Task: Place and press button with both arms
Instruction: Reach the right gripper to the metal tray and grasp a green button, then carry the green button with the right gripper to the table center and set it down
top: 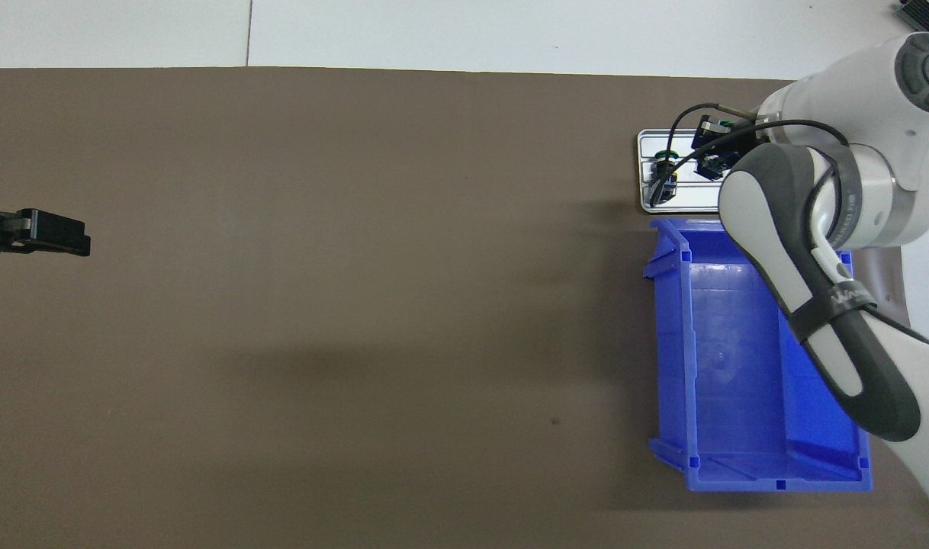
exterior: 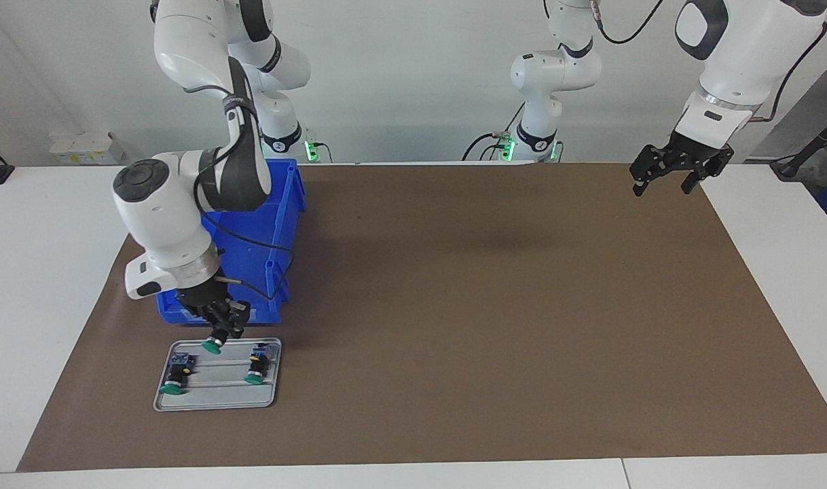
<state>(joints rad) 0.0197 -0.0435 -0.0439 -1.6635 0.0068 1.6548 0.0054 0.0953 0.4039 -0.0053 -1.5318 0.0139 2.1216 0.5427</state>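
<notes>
- Facing view: the right claw (exterior: 218,334) is hanging over the robots' edge of a grey tray (exterior: 216,402), its fingertips closed on a button (exterior: 213,345) whose green cap is pointing down and away from the robots.
- Two more buttons are lying on the tray, one (exterior: 176,375) toward its right-arm end, the other (exterior: 256,367) toward the desk's middle.
- The tray is sitting on the brown mat (exterior: 454,305) near the right arm's end of the desk (exterior: 40,272), just beside a blue bin (exterior: 278,238) that is lying nearer to the robots.
- The left claw (exterior: 663,182) is waiting in the air over the middle of the mat's edge at the left arm's end, its fingers spread wide and holding nothing.
- Overhead view: the right arm (top: 815,252) is covering part of the blue bin (top: 731,366) and the tray (top: 647,175), its own claw showing over the tray.
- The left claw (top: 53,236) is showing at the picture's edge, over the mat (top: 358,267).
</notes>
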